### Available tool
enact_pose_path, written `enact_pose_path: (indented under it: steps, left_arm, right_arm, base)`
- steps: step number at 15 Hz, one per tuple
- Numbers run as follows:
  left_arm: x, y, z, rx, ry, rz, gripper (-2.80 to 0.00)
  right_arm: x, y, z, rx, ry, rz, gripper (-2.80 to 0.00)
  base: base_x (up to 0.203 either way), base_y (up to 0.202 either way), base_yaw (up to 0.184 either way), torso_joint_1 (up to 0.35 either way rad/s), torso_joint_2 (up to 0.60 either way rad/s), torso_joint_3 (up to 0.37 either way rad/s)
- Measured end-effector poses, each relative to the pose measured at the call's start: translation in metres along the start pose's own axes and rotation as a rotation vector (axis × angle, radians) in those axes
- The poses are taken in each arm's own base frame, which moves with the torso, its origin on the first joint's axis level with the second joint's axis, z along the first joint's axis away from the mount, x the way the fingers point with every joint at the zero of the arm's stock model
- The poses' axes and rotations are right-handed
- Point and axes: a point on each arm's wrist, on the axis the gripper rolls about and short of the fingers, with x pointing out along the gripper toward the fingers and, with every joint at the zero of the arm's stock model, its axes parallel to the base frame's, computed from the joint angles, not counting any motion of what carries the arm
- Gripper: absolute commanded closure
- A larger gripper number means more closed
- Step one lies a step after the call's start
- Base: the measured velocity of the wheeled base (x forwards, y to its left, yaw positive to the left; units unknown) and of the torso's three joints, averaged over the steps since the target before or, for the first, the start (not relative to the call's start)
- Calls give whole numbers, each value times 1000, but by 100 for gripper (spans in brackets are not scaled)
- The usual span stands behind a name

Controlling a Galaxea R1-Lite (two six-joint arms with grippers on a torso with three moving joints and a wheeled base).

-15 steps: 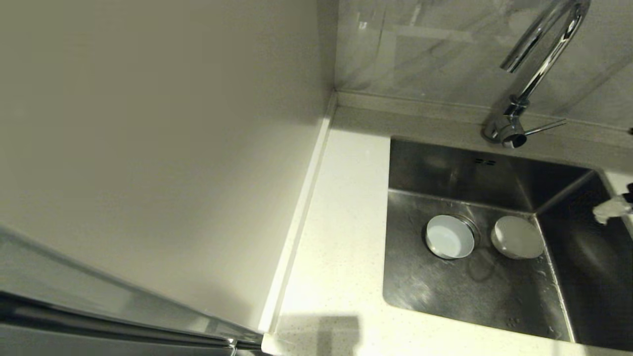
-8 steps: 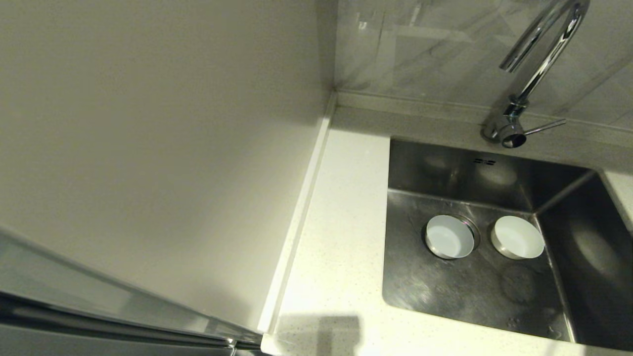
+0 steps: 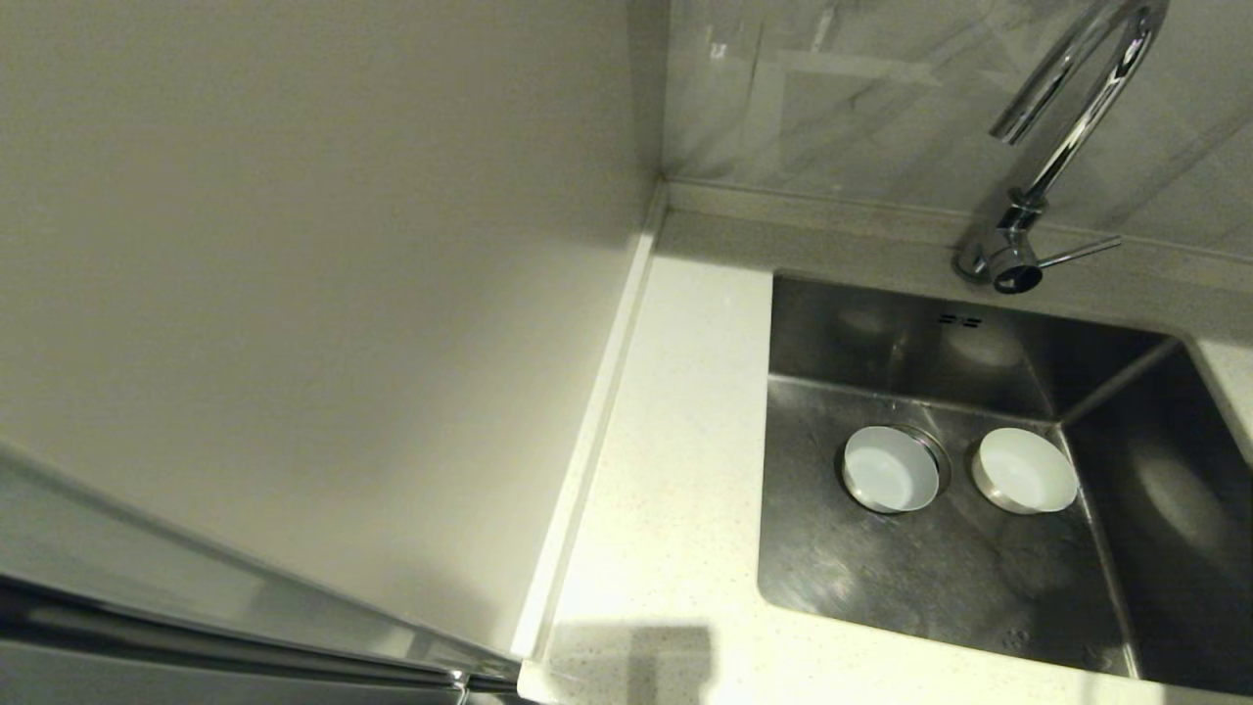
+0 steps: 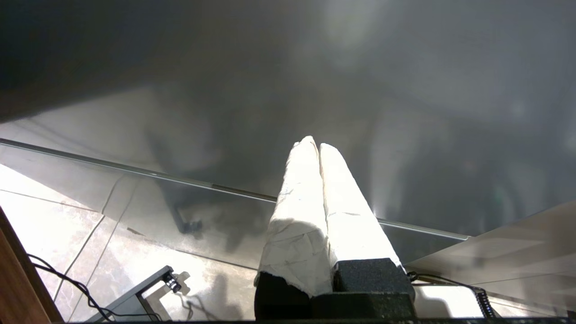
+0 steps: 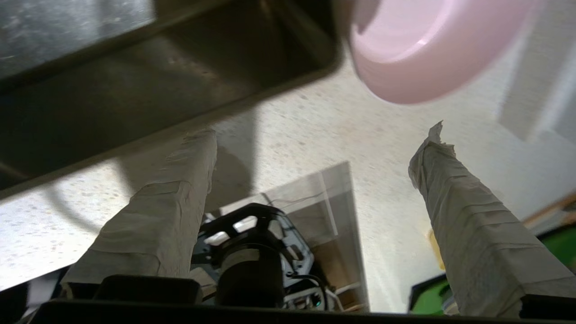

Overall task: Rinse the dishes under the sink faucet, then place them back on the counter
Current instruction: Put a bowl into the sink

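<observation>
Pink bowl [image 5: 418, 49] waits on the tabletop [image 5: 315, 144] at one o'clock of my right end effector [image 5: 315, 144], wide open, empty; next, I grasp it.

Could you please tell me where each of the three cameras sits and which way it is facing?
Head: high up, looking down at counter, sink, faucet, two bowls; no arm shows.
Left wrist: low, facing a grey metal panel; shut left gripper.
Right wrist: over the counter by the sink; open right gripper, pink bowl.
Shared: head and right wrist both show sink and counter.
</observation>
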Motion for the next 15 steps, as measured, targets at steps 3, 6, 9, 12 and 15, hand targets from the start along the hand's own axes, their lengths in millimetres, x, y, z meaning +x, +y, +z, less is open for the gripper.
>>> enact_pose_path:
  steps: [3,6,9,12,15]
  left_arm:
    - [0,0,0,0,0,1,0]
    - [0,0,0,0,0,0,0]
    - [0,0,0,0,0,0,0]
    - [0,0,0,1,0,0,0]
    - [0,0,0,0,0,0,0]
  right_arm:
    - [21,-2,14,5,56,29,-280]
    - [39,-10,33,25,24,17,-280]
    - [55,-17,46,41,1,9,-280]
    - [67,-23,49,57,33,9,-280]
    - [74,-26,52,67,52,10,-280]
  base:
    - [0,0,0,0,0,0]
    - [0,0,0,0,0,0]
    - [0,0,0,0,0,0]
    - [0,0,0,0,0,0]
    - [0,0,0,0,0,0]
